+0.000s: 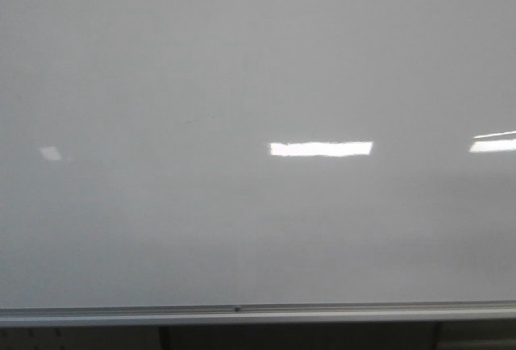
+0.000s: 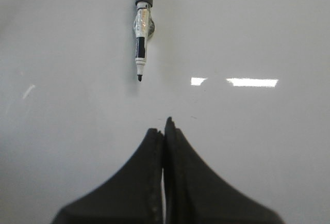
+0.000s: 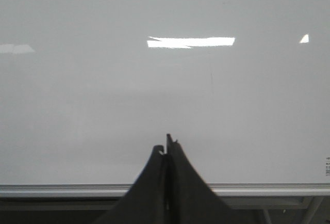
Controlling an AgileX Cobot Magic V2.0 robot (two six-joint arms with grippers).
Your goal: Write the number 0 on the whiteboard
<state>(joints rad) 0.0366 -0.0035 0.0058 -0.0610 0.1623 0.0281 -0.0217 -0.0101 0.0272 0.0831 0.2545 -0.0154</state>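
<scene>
The whiteboard (image 1: 242, 60) fills the front view, glossy pale grey with a silver bottom rail (image 1: 258, 313). No drawn number 0 shows on it in any view. In the left wrist view an uncapped black-and-white marker (image 2: 141, 33) rests against the whiteboard (image 2: 268, 33), its tip towards my left gripper (image 2: 164, 127), which is shut, empty and well apart from the marker. My right gripper (image 3: 166, 145) is also shut and empty, in front of the board's lower part just above the rail (image 3: 62, 189). Neither gripper appears in the front view.
Bright rectangular light reflections (image 1: 321, 148) lie across the board. Below the rail is a dark gap with frame legs (image 3: 312, 208). A small label (image 3: 327, 166) sits at the board's edge in the right wrist view.
</scene>
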